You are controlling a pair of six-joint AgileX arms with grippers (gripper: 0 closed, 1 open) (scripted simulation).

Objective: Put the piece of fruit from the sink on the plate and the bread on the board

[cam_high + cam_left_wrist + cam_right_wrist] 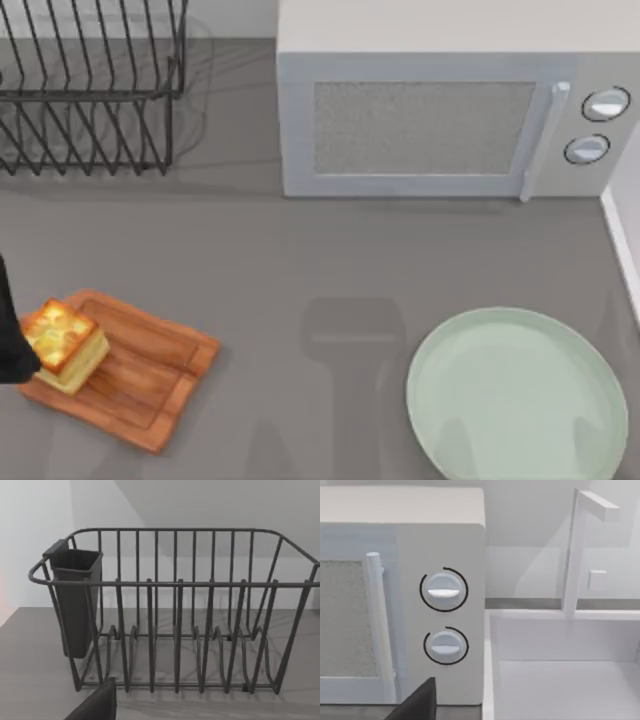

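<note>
The bread sits on the left end of the board, at the table's left side; a dark part of the left arm touches its left edge, and I cannot tell how that arm's jaws stand. The plate lies bare, well apart at the right. Behind stand a microwave and dish rack. The right wrist view adds the sink and its tap. No writing is readable.

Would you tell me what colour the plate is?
The plate is a pale mint green, seen best in the top view.
</note>
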